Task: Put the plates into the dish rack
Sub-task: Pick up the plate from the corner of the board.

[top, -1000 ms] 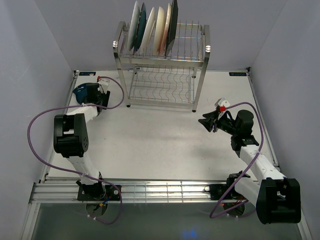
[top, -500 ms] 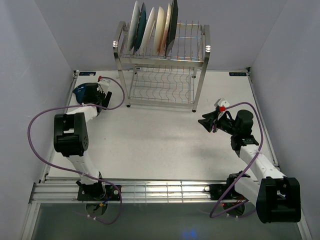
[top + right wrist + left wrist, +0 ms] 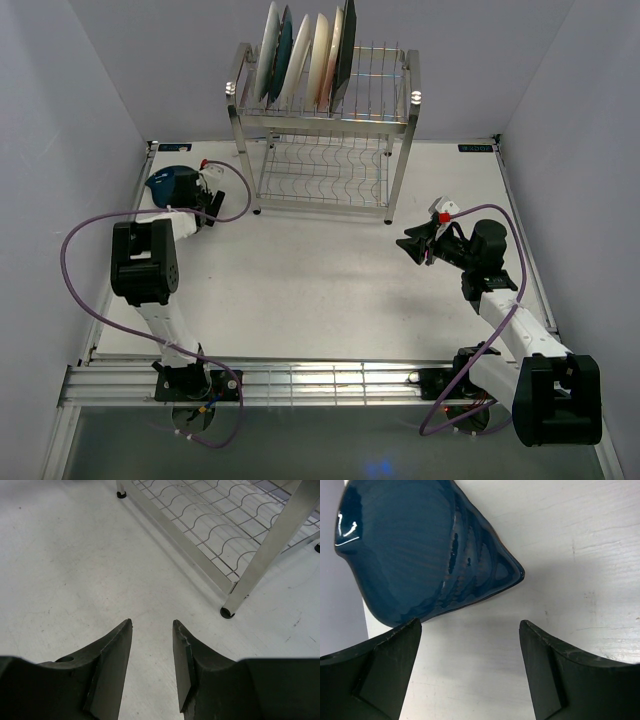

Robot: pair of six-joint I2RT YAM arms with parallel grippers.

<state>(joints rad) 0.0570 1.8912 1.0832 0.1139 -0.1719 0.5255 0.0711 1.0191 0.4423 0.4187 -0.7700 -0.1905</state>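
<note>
Moved: the left arm's elbow has edged toward the plate and its purple cable has swung, while the right arm sits as before.
Plate: the small dark blue plate (image 3: 420,555) lies on the tabletop (image 3: 300,280) just ahead of the left pincer (image 3: 470,627), its pointed rim in line with the right finger's tip.
Left pincer: spread wide, gripping nothing.
Right pincer (image 3: 152,625): narrowly parted, empty, with a rack post ahead to its right.
Rack: the dish rack (image 3: 320,120) is just to the right of the left pincer, and the other plates (image 3: 305,50) stand on edge in its upper tier.
Risk: the fingers would probably catch only the glossy corner. The plate could then slip out, skid toward the wall, or tilt and strike a post on the way up.
</note>
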